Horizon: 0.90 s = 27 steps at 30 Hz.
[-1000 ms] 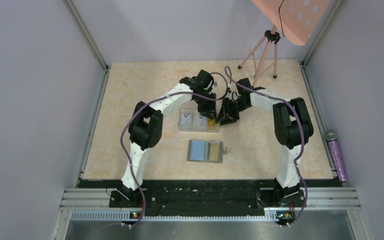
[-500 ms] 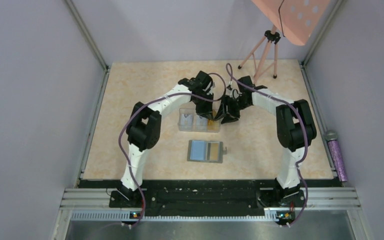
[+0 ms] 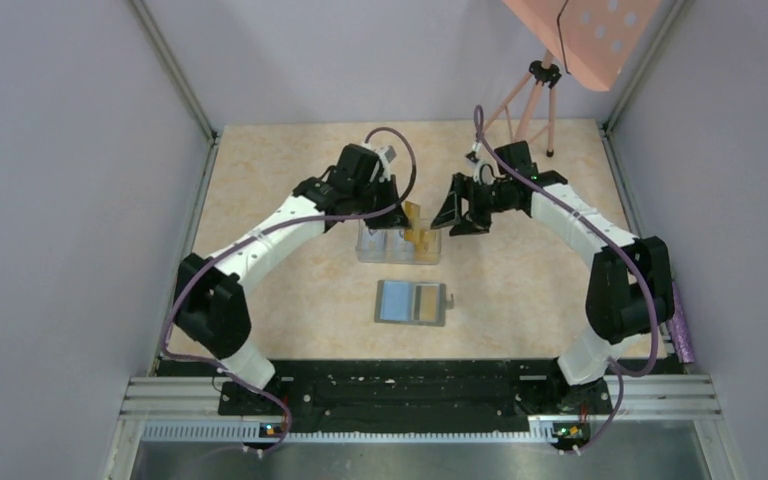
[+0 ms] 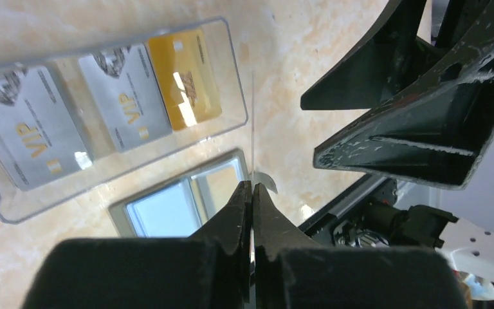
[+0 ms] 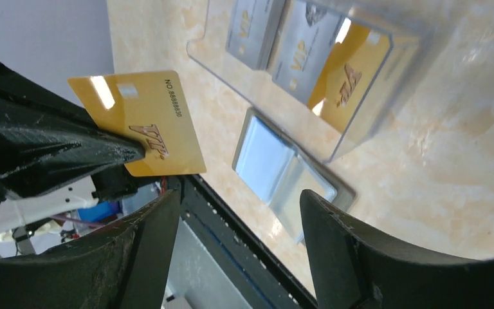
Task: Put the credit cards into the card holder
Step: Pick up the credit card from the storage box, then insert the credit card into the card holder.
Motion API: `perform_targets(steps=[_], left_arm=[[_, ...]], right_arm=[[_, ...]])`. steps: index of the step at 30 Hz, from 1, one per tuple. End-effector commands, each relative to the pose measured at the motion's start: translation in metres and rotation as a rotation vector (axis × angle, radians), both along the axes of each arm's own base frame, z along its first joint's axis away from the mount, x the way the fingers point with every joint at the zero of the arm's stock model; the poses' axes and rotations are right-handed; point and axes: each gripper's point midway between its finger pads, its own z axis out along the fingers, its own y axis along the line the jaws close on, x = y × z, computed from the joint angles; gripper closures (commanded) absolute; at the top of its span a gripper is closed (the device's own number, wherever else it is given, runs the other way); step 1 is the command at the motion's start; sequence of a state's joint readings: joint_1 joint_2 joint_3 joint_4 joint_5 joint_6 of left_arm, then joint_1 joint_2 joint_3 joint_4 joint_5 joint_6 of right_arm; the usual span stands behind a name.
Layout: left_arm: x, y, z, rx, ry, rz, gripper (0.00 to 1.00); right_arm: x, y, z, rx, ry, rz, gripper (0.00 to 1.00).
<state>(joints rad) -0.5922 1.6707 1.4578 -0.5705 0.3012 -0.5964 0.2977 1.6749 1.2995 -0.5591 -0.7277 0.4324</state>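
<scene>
Plainly gold and glossy, thin and rectangular: card (image 5: 138, 122), marked "VIP" in script, with a number printed along one edge. Pinched near one corner by left gripper (image 4: 251, 190), clamped tight on it. Seen edge-on from the left wrist as a bare sliver running toward 12 o'clock from the fingertips. Held in the air, off the table (image 3: 290, 200), over the 3 o'clock end of box (image 3: 398, 260).

Faced from 3 o'clock by right gripper (image 3: 457, 215), spread wide, gripping nothing, apart from the card.

Lying flat in the clear box, one per compartment: two grey cards (image 4: 125, 96), both lettered "VIP", and a second gold card (image 4: 183, 77) in the 3 o'clock compartment as seen from the top.

Down at 6 o'clock from the box and from the left gripper, near the box but not touching: holder (image 3: 412, 302), opened flat on the table. Dark grey at the rim, light blue on its 9 o'clock half, tan-gold on its 3 o'clock half, small tab at the 3 o'clock edge.
</scene>
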Motion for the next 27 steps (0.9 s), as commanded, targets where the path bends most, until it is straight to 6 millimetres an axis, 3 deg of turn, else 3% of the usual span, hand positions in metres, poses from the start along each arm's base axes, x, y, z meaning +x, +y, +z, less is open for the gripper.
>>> perform_targets(steps=[1,6,12,20,27], left_arm=[[-0.023,-0.006,0.002,-0.155,0.015,-0.026,1.00],[-0.056,-0.001,-0.030,-0.233,0.099,-0.037,1.00],[-0.074,0.003,-0.056,-0.250,0.147,-0.047,1.00],[-0.082,0.007,-0.083,-0.215,0.155,-0.066,1.00],[-0.091,0.009,-0.104,-0.185,0.172,-0.094,1.00]], right_arm=[[-0.026,-0.006,-0.006,0.023,0.019,0.036,0.32],[-0.056,-0.009,-0.030,0.012,0.077,0.058,0.39],[-0.084,0.002,-0.052,0.016,0.139,0.100,0.63],[-0.095,0.018,-0.082,-0.005,0.189,0.104,0.78],[-0.099,0.012,-0.111,-0.069,0.225,0.085,0.84]])
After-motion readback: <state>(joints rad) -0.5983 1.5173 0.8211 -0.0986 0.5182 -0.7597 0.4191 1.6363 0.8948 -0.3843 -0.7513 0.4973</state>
